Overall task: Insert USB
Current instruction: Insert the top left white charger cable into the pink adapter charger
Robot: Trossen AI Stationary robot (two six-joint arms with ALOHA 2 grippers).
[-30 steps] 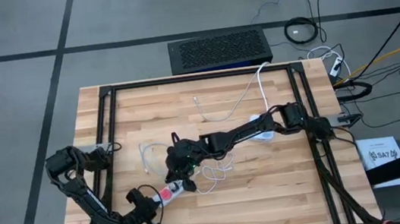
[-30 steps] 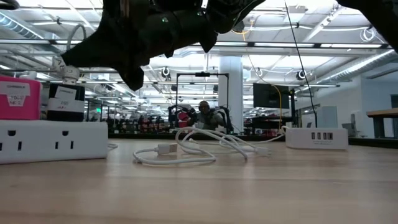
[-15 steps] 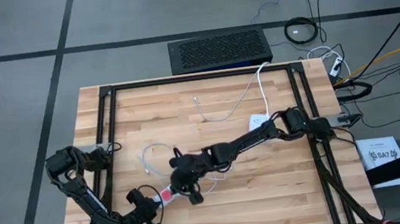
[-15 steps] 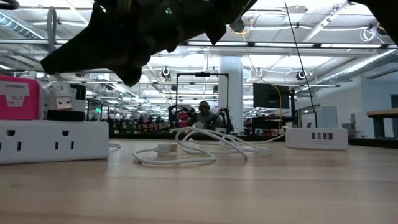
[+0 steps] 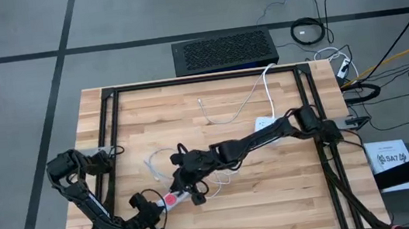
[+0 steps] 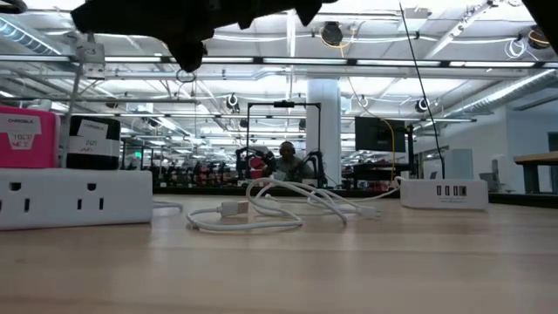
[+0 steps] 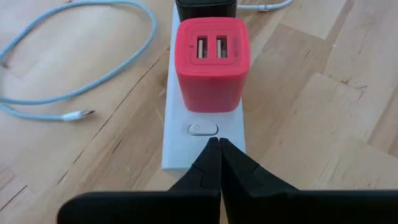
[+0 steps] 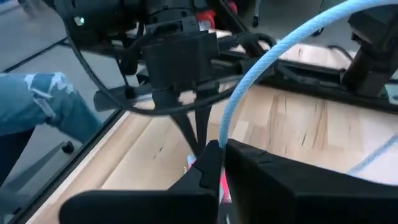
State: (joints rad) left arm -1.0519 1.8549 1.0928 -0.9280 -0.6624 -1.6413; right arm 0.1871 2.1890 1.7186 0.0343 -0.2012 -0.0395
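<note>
The right pincer (image 8: 217,149) is seen pinching a blue cable (image 8: 261,62) only in its wrist view. The left pincer (image 7: 219,144), pressed together, is shown at a strip (image 7: 177,134) bearing a red charger (image 7: 209,62).

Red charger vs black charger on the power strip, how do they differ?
The red charger is a red cube showing two empty USB ports on its face; the black charger is dark, and no ports show on it. The red charger sits nearer the strip's switch and the left gripper; the black charger is one place farther along. In the low view the black charger carries a white label. Both are plugged into the white power strip.
</note>
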